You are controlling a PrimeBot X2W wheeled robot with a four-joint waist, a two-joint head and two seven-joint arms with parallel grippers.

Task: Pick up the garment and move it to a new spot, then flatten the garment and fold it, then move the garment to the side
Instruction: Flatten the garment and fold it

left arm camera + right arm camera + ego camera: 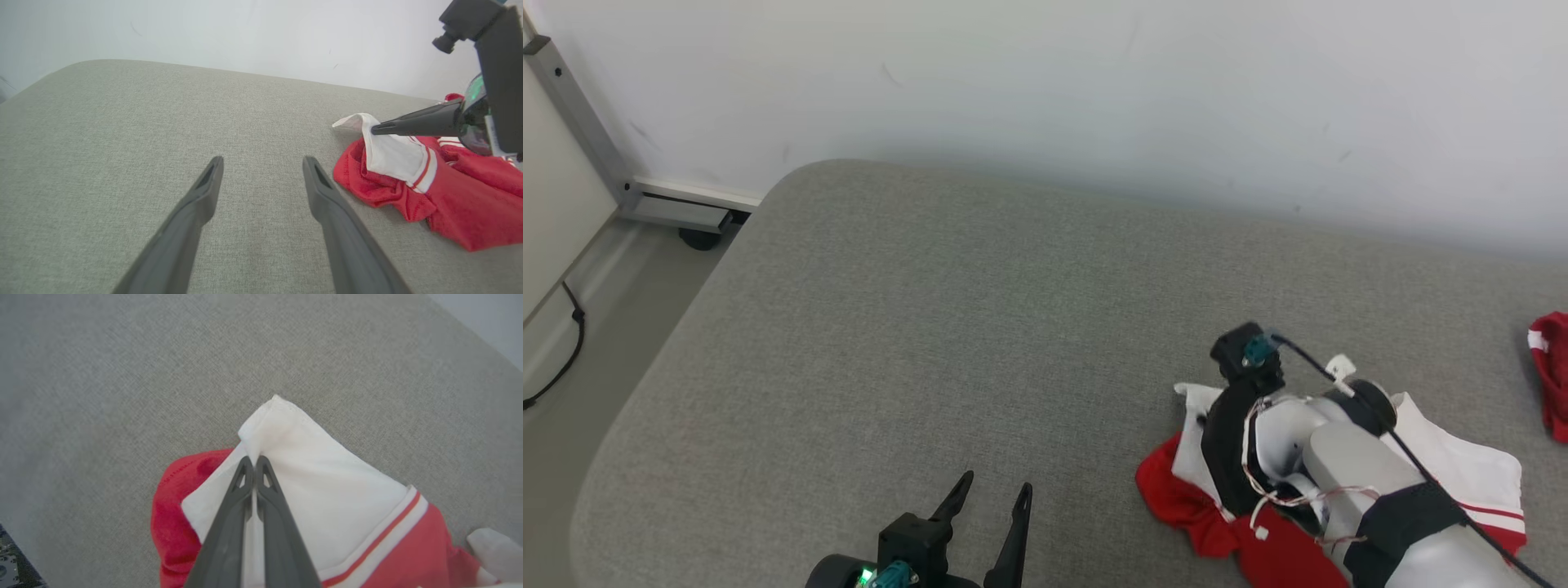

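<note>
The garment [1176,490] is a red and white piece lying crumpled on the grey padded table [931,327], at the right front. My right gripper [1205,420] reaches down onto its left end. Seen from the right wrist, the right gripper [254,458] is shut on a fold of the garment's white cloth [327,482] just below its corner. In the left wrist view, the same dark fingers [416,122] pinch the white flap of the garment [408,179]. My left gripper [996,483] hovers open at the table's front, left of the garment, and this left gripper [262,160] holds nothing.
Another red cloth [1550,367] lies at the table's far right edge. A pale wall [1094,82] runs behind the table. Left of the table's rounded corner are a metal frame leg [588,131] and a black cable [572,327] on the floor.
</note>
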